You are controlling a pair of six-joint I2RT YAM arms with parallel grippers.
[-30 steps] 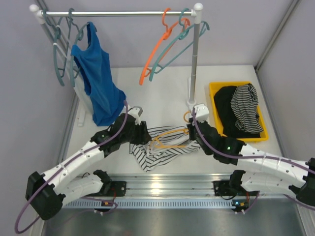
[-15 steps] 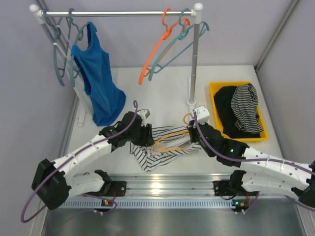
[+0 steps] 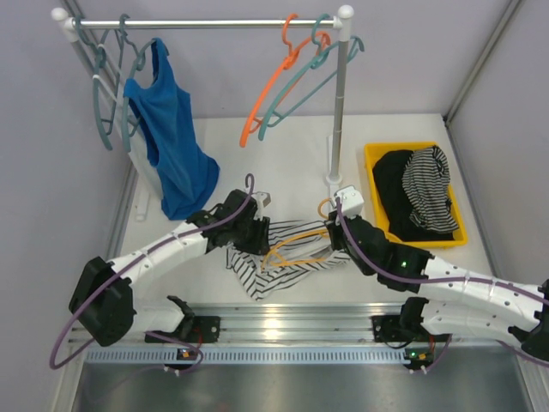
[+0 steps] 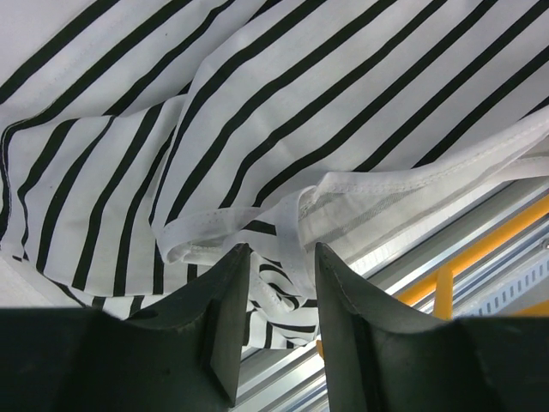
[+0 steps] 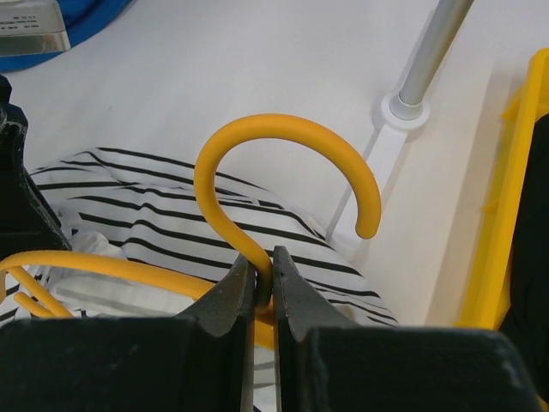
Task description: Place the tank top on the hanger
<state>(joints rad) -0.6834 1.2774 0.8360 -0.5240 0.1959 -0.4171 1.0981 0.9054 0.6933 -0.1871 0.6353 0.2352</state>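
Observation:
The white tank top (image 3: 287, 262) with black stripes lies crumpled on the table between my two grippers. The amber hanger (image 3: 296, 243) is held above it, hook toward the right. My left gripper (image 3: 256, 239) is open at the top's left edge. In the left wrist view, a folded hem of the tank top (image 4: 257, 112) sits between the tips of the left gripper (image 4: 281, 249), and part of the hanger (image 4: 480, 249) shows at right. My right gripper (image 3: 331, 235) is shut on the hanger's neck just under the hook (image 5: 257, 129), with striped fabric (image 5: 171, 215) beneath the right gripper (image 5: 262, 257).
A clothes rail at the back holds a blue tank top (image 3: 167, 146), teal hangers (image 3: 103, 99) and a redder orange hanger (image 3: 270, 94). Its right post base (image 3: 334, 180) stands just behind my right gripper. A yellow bin (image 3: 375, 167) with dark garments sits at right.
My left arm has lowered its gripper over the tank top's left edge. My right gripper has stayed shut on the hanger, barely moving.

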